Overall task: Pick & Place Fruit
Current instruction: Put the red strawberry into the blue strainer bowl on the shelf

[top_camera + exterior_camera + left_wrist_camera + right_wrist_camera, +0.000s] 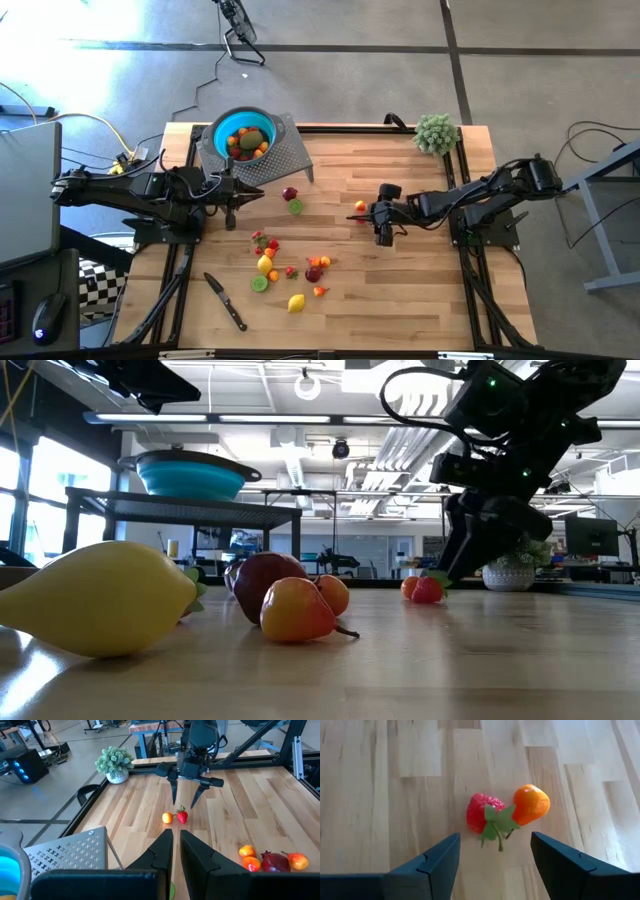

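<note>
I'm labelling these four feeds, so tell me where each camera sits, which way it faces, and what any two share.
High: overhead, straight down; both arms, teal bowl.
Low: table height, level across; lemon near, right arm above.
Left wrist: forward past shut left gripper toward right gripper.
Right wrist: down between open fingers.
Shared: both wrist views show the strawberry beside the orange fruit.
</note>
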`<control>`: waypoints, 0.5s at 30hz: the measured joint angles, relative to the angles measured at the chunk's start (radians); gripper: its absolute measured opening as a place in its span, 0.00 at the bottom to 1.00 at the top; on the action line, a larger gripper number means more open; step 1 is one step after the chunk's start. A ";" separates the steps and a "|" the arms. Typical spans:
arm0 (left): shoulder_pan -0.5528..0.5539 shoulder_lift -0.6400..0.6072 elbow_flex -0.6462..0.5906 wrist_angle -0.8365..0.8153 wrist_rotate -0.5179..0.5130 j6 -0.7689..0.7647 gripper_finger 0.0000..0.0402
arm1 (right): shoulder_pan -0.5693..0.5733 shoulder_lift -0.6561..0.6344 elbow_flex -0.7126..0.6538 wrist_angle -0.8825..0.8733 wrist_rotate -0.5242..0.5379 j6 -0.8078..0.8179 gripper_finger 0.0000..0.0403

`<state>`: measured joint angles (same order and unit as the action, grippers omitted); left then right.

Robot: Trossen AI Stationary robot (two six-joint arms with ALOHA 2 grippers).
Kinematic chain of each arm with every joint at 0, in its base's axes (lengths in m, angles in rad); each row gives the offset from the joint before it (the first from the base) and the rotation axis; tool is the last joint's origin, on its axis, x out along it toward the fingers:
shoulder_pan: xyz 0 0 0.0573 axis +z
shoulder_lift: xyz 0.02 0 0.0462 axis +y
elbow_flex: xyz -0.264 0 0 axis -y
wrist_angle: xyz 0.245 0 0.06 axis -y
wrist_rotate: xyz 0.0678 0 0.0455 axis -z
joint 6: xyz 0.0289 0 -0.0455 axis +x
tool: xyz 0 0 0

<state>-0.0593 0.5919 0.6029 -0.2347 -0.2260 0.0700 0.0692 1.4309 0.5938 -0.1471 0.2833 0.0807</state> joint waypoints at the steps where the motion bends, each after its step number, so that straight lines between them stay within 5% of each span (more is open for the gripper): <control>1: 0.000 0.000 0.000 0.000 0.000 0.000 0.07 | 0.000 0.000 0.000 0.000 0.008 -0.001 0.58; 15: 0.000 0.000 0.000 0.000 0.000 -0.014 0.07 | -0.039 0.001 -0.024 0.027 0.017 0.003 0.58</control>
<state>-0.0593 0.5919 0.6029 -0.2352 -0.2260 0.0560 0.0307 1.4315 0.5697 -0.1201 0.2999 0.0837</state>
